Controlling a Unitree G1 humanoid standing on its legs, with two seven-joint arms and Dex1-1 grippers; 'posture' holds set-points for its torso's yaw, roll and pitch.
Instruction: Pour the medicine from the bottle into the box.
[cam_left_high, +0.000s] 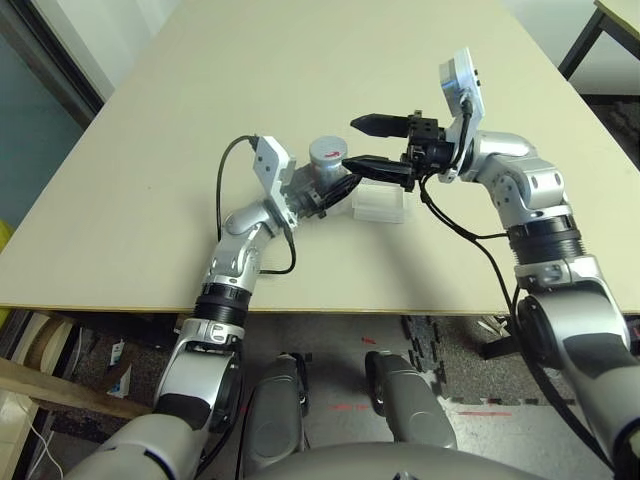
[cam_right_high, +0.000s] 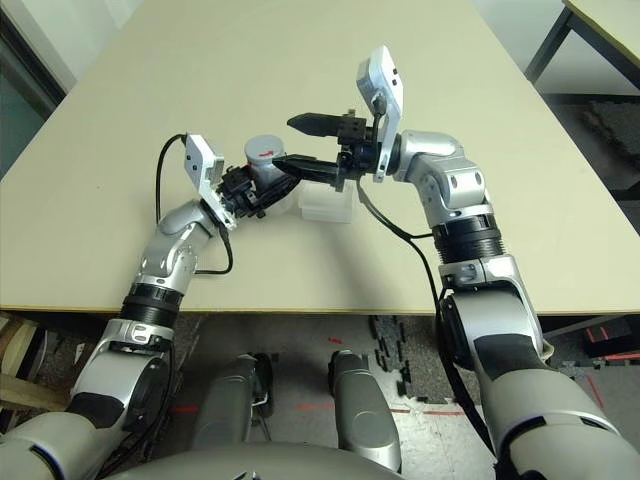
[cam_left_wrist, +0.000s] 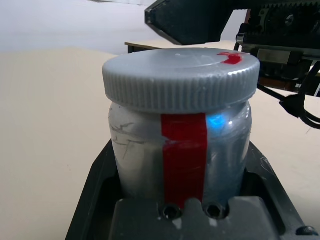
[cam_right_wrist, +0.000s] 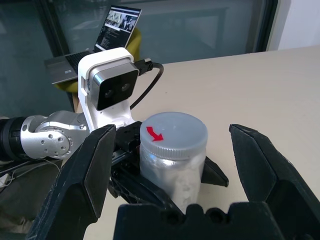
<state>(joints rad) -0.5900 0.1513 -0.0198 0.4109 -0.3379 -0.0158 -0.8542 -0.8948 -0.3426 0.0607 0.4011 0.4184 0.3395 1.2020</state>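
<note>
Above the middle of the table (cam_left_high: 150, 180), well in from its edges, the left gripper (cam_left_high: 322, 190) is clenched on the bottle (cam_left_high: 328, 166), upright with its cap (cam_left_wrist: 181, 75) on. The right gripper (cam_left_high: 378, 142) hangs spread wide, one finger either side of the cap (not touching). The box (cam_left_high: 378, 205) lies just beside. If those fingers close off-centre, the cap could slip or the bottle twist loose.
</note>
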